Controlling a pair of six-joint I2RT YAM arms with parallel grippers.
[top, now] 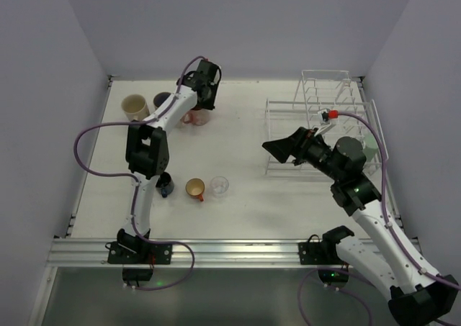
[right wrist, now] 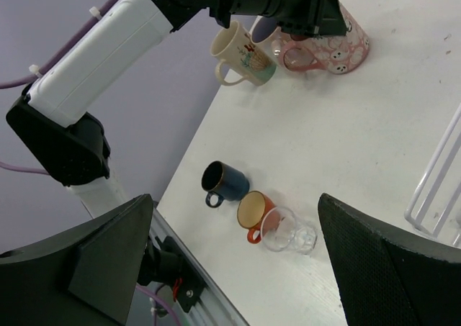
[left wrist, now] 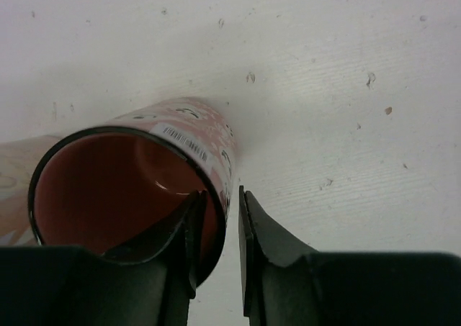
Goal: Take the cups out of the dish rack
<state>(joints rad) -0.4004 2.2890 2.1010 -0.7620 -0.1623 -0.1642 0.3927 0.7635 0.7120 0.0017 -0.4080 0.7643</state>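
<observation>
1. Placement looks to be the step in hand. The left arm's fingers (left wrist: 222,196) are parting around the rim wall of the pink patterned cup (left wrist: 187,135), one finger inside the mouth and the other outside.
2. The pink patterned cup is out of the white wire dish rack (top: 317,110). It is at about 11 o'clock on the white worktop (top: 245,132), just beside a beige ceramic mug (top: 134,107) and a dark mug (top: 162,99). Its shadow meets it, so it is at or almost at the surface; whether the base sits flat I cannot tell.
3. To do this well, I would bring the base fully flat before letting go, since a cup released on a tilt may rock toward its neighbours.
4. Release should be a modest parting of the fingers, then a straight lift along the cup's axis. That way the inner finger clears the rim without dragging or tipping it.
5. The right arm's fingers (right wrist: 235,200) are spread wide on nothing, hovering at about 3 o'clock by the rack's near side, well placed for the next reach.
6. Toward 8 o'clock a dark blue mug (right wrist: 225,182), an orange cup (right wrist: 253,212) and a clear glass (right wrist: 288,234) stand in a row, well apart from the drop spot.
</observation>
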